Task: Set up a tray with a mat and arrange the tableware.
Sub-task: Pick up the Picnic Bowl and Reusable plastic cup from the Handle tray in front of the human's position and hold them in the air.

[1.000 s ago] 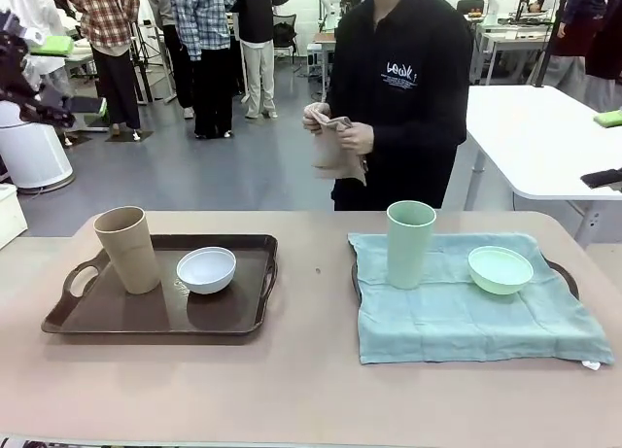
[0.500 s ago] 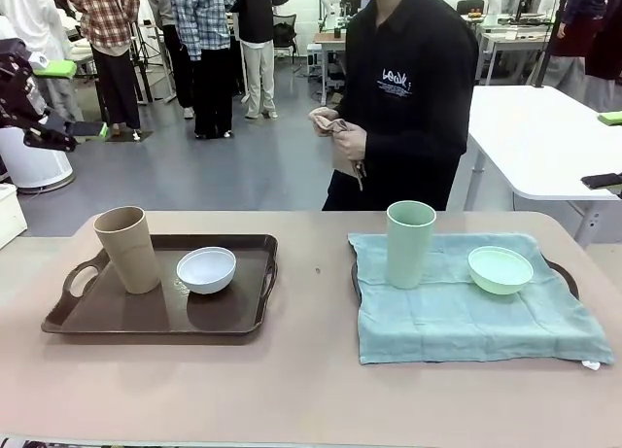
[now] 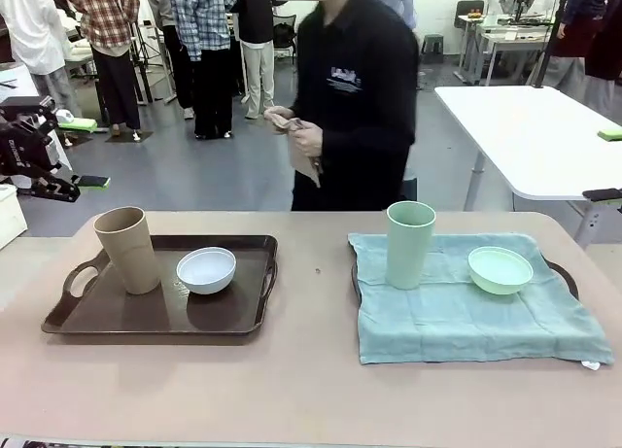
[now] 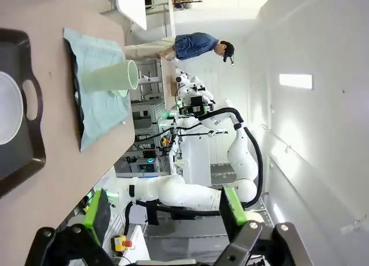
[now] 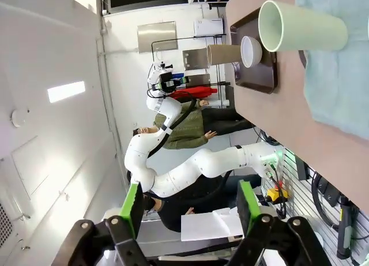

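Risks first. The left tray has no mat, yet the tan cup and white bowl already stand on its bare surface. A mat probably cannot go under them unless both are lifted off. Sliding cloth beneath them would likely tip the tall, narrow cup. The green cup is just as tall and stands on soft, creased fabric, so a nudge or a tug at the mat could topple it.

On the table, the left tray holds the tan cup at its left end, upright and apparently empty. The white bowl is just right of it, empty. The right tray is covered by a pale teal mat that overhangs its edges. The green cup stands upright on the mat's far left part. The green bowl sits well to its right, empty.

A person at the far side grasps a tan cloth in both hands, above the floor beyond the table.

The left gripper has its fingers spread and holds nothing. The right gripper is the same, and both are away from the tableware.
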Action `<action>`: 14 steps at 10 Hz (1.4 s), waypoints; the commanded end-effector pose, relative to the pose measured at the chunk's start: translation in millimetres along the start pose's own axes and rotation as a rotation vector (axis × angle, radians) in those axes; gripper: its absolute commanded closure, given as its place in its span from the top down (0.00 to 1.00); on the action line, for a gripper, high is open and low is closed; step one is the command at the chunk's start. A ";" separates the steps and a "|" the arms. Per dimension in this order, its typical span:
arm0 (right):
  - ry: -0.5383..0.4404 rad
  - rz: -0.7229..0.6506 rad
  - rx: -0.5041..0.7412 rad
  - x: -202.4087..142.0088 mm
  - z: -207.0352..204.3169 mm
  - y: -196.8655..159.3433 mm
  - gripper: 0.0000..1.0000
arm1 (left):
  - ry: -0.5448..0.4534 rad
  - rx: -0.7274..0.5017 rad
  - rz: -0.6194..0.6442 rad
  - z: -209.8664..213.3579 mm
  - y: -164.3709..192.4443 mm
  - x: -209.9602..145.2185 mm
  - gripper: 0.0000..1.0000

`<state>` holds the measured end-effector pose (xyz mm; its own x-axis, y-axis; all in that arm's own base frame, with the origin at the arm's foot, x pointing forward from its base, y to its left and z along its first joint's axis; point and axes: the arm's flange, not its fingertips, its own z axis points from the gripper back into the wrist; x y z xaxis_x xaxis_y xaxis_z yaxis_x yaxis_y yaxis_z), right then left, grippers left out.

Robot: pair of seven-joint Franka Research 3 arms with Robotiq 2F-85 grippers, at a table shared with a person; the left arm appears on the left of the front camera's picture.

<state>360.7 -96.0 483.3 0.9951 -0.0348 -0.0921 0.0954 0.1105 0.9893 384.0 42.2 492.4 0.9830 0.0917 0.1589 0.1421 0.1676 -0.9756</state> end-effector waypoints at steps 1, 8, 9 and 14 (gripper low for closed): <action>0.008 0.014 -0.004 -2.8 -3.4 7.2 0.85 | -0.005 -0.016 -0.063 -3.4 -14.7 0.6 1.00; 0.008 0.014 -0.004 -2.8 -3.4 7.2 0.85 | -0.005 -0.016 -0.063 -3.4 -14.7 0.6 1.00; 0.008 0.014 -0.004 -2.8 -3.4 7.2 0.85 | -0.005 -0.016 -0.063 -3.4 -14.7 0.6 1.00; 0.008 0.014 -0.004 -2.8 -3.4 7.2 0.85 | -0.005 -0.016 -0.063 -3.4 -14.7 0.6 1.00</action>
<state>360.3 -91.9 488.5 0.9965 -0.0264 -0.0799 0.0824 0.1189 0.9895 382.8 37.5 506.4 0.9750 0.0860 0.2049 0.1888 0.1658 -0.9679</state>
